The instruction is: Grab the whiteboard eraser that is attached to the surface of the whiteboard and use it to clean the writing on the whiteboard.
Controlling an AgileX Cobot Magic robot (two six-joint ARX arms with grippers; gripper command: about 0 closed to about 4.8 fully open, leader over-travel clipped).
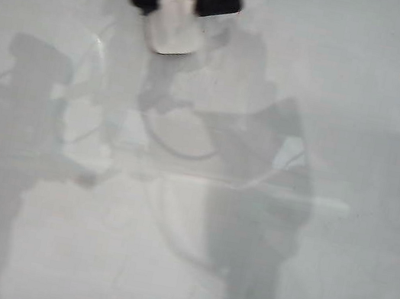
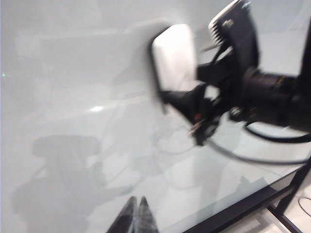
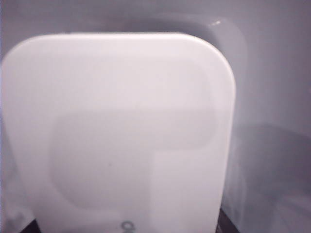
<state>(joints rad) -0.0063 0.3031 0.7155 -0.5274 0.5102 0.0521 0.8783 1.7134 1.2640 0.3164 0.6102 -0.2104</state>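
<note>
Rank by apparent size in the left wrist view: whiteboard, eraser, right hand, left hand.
1. whiteboard, fills most of the frame.
2. right hand with its dark wrist body, closed on the eraser.
3. whiteboard eraser, partly hidden by that hand.
4. left hand, only shut fingertips show at the frame edge, so its true size is unsure.

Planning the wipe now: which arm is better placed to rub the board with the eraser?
Right. The right gripper holds the eraser against the whiteboard, so it can likely wipe at once. The left gripper, fingers together, holds nothing and sits away from it.
</note>
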